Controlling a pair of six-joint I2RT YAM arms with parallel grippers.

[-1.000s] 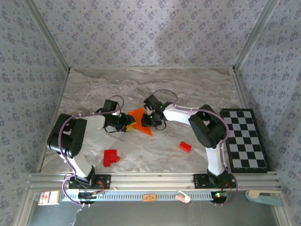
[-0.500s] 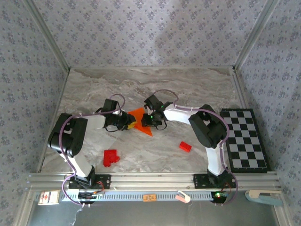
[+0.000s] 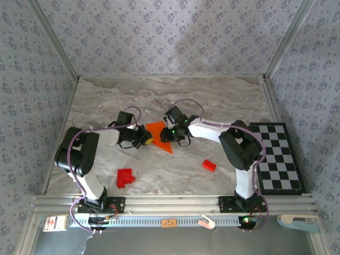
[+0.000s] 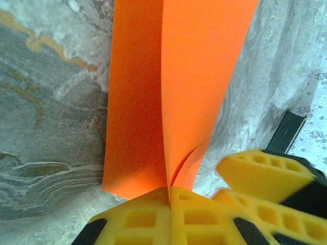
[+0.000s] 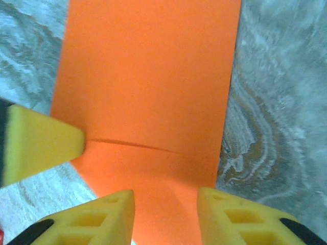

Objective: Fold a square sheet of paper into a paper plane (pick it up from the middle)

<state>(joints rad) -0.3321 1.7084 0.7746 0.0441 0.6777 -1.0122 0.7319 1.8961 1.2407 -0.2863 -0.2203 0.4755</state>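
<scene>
Nearest the arm bases, a cluster of red blocks (image 3: 125, 177) lies on the marbled worktop (image 3: 223, 101). A smaller red block (image 3: 209, 165) lies well to its right, and a chequered board (image 3: 276, 156) sits along the right edge. Farther in, mid-worktop, the orange sheet of paper (image 3: 159, 133) lies creased to a point between the two hands. The left hand (image 4: 168, 190) is clamped tight, pinching a raised fold of the paper. The right hand (image 5: 163, 196) has its fingers parted over the sheet and grips nothing. Patterned walls (image 3: 170, 37) rise behind.

Red blocks (image 3: 126, 177) dot near table (image 3: 212, 95), far half seemingly open
</scene>
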